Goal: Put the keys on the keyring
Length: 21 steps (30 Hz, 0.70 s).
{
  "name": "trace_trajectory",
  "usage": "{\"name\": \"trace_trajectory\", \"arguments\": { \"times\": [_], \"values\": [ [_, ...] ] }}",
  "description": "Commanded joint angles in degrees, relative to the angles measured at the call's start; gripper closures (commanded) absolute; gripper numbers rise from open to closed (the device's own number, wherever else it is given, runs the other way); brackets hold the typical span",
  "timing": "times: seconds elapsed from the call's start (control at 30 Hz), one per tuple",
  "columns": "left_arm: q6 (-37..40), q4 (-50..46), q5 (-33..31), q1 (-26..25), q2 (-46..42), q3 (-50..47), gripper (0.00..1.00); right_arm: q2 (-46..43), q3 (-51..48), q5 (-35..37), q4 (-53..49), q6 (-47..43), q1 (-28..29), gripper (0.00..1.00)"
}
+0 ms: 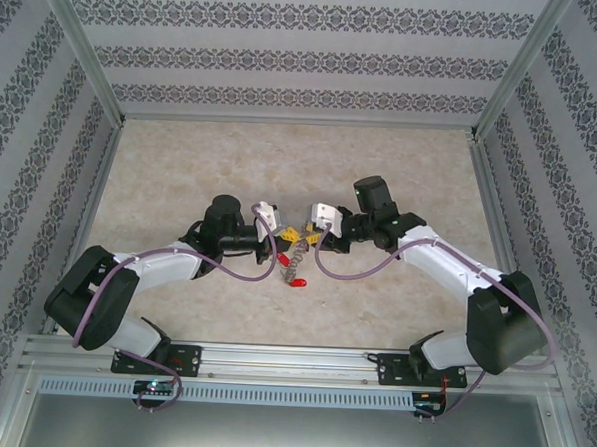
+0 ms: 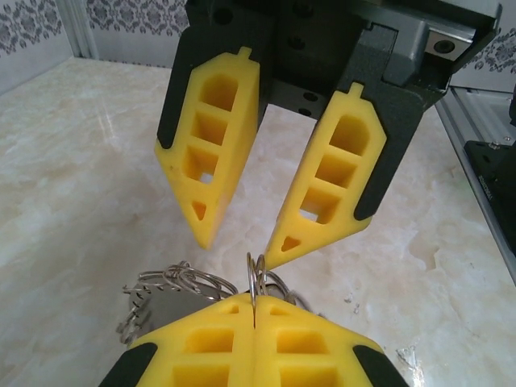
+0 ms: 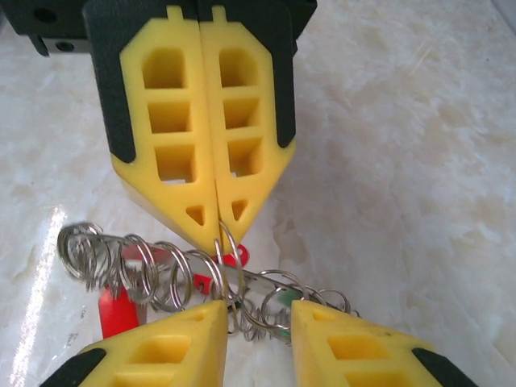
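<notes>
Marble table [image 1: 421,170] with open room out to the patterned walls; at its centre, one keyring [image 3: 149,270]; left gripper [image 3: 216,234] pinched closed on a rim loop; right gripper [image 3: 258,313] facing it, jaws apart around loops, contact unclear; two red keys [image 1: 297,282], one at the ring's 6 o'clock seen from above, one against the ring.

The left gripper [image 3: 218,230] and right gripper [image 3: 258,318] crowd the keyring [image 3: 173,274] mid-tabletop [image 1: 282,163]; its far edge and side edges lie open.
</notes>
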Motion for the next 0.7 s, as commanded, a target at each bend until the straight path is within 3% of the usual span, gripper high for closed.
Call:
{"name": "trace_trajectory", "arguments": {
  "times": [0.0,0.13,0.2,0.3,0.37,0.67],
  "values": [
    [1.00,1.28,1.82,0.14,-1.92,1.96,1.00,0.86,1.19,1.12,1.46,-2.01,0.89,0.73],
    [1.13,1.18,1.80,0.17,-2.07,2.08,1.00,0.31,1.10,1.16,1.60,-2.04,0.65,0.73],
    [1.13,1.13,1.76,0.14,-2.03,2.08,1.00,-0.11,1.09,0.16,1.00,-2.15,0.29,0.78],
    [1.32,0.56,1.88,0.17,-2.02,2.27,1.00,-0.39,1.55,-1.49,1.10,-1.41,0.71,0.72],
    [1.23,0.79,1.88,0.15,-2.03,2.21,1.00,-0.24,2.17,-3.32,0.39,-1.43,1.05,0.76],
    [1.93,-0.29,2.24,0.46,-1.97,2.87,1.00,0.58,2.85,-9.07,1.28,1.11,0.46,0.76]
  ]
}}
